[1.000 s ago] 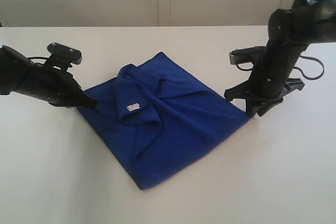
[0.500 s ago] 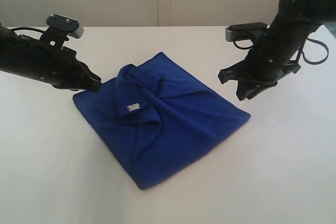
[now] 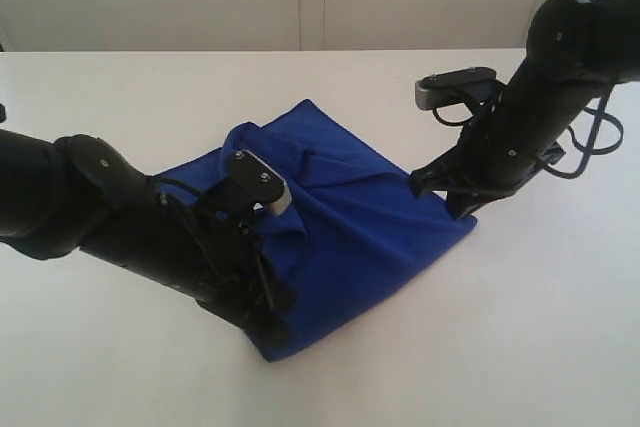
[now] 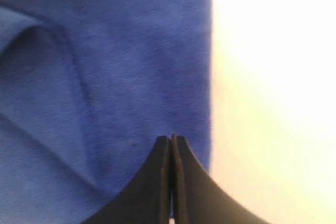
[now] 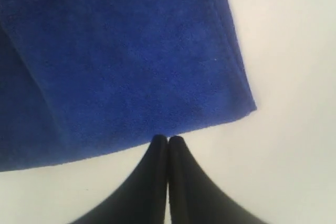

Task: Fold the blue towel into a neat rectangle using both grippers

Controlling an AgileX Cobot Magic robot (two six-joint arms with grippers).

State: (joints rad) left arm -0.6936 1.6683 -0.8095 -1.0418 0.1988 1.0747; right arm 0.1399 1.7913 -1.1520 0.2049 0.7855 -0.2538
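A royal-blue towel (image 3: 350, 217) lies partly folded and rumpled near the middle of a white surface (image 3: 110, 377), with one corner pointing toward the near edge. The left gripper (image 3: 262, 319) reaches low across the towel's left half to that near corner. In the exterior view its tips are hard to make out against the black arm. The left wrist view shows its fingers (image 4: 157, 166) pressed together over the cloth, just inside a straight edge, with nothing between them. The right gripper (image 3: 452, 202) hangs at the towel's right corner. Its wrist view shows fingers (image 5: 152, 171) pressed together, tips at the hem beside that corner.
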